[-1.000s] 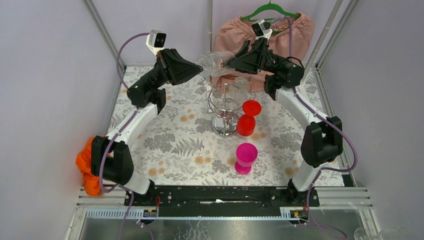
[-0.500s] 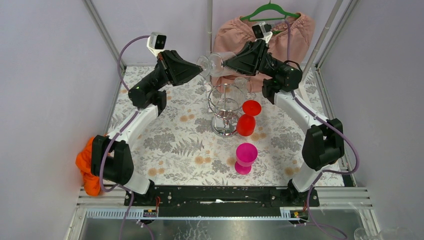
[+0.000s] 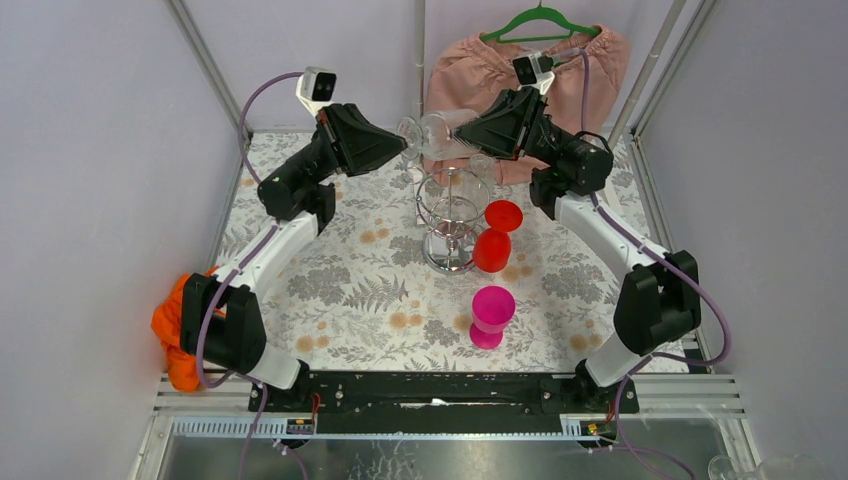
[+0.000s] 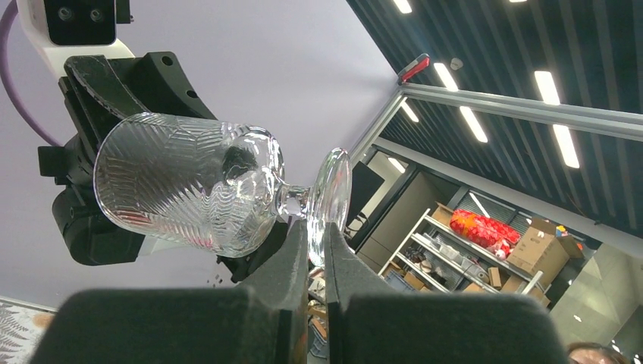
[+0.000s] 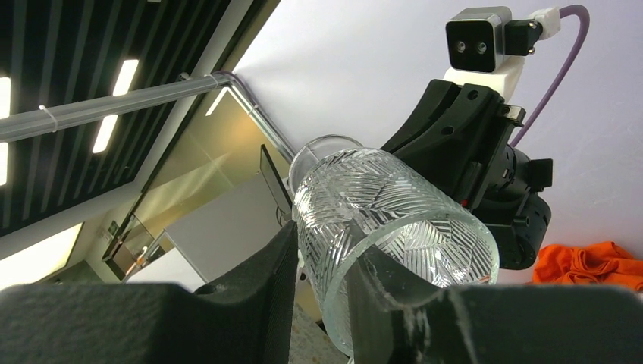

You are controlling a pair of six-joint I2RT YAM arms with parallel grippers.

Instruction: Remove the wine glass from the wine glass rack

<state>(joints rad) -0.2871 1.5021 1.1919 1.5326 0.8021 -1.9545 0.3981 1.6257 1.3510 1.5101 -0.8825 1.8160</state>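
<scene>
Left wrist: left fingers [image 4: 292, 254] pinch wine glass [image 4: 189, 189] foot; right fingers [image 5: 261, 284] straddle bowl, grip unclear.

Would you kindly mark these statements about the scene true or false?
1. The wine glass lies sideways between both claws. True.
2. The left claw pinches its bowl. False: it pinches the foot.
3. The wine glass rack carries this glass. False: the glass is in the air, off the rack.
4. The right claw has a finger on either side of the bowl's rim. True.
5. The magenta cup is stacked on the red cup. False: they stand apart.
</scene>
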